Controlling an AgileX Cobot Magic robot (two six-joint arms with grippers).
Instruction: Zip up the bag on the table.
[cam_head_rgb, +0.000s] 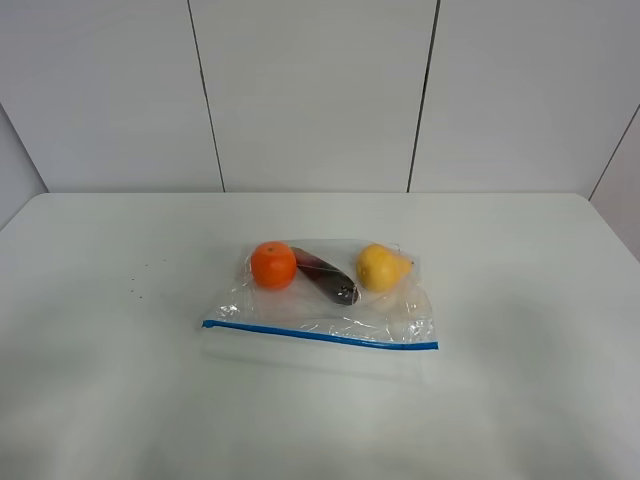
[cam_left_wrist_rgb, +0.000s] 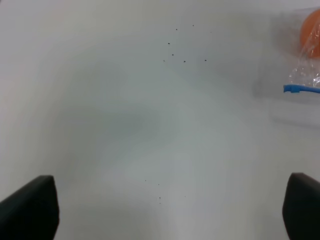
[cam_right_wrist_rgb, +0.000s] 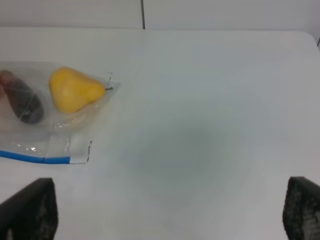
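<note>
The clear crinkly bag (cam_head_rgb: 335, 305) lies flat in the middle of the white table (cam_head_rgb: 110, 380), its blue zipper strip (cam_head_rgb: 320, 335) along the near long edge. Inside sit an orange (cam_head_rgb: 273, 265), a dark purple fruit (cam_head_rgb: 326, 275) and a yellow pear (cam_head_rgb: 383, 267). Neither arm shows in the high view. In the left wrist view my left gripper (cam_left_wrist_rgb: 170, 207) is open over bare table, with the bag's corner (cam_left_wrist_rgb: 302, 80) off to one side. My right gripper (cam_right_wrist_rgb: 170, 210) is open too, with the pear end of the bag (cam_right_wrist_rgb: 75, 90) off to its side.
A pale panelled wall (cam_head_rgb: 315, 95) rises behind the table's far edge. A few dark specks (cam_left_wrist_rgb: 180, 50) dot the tabletop left of the bag. Bare white surface surrounds the bag on all sides.
</note>
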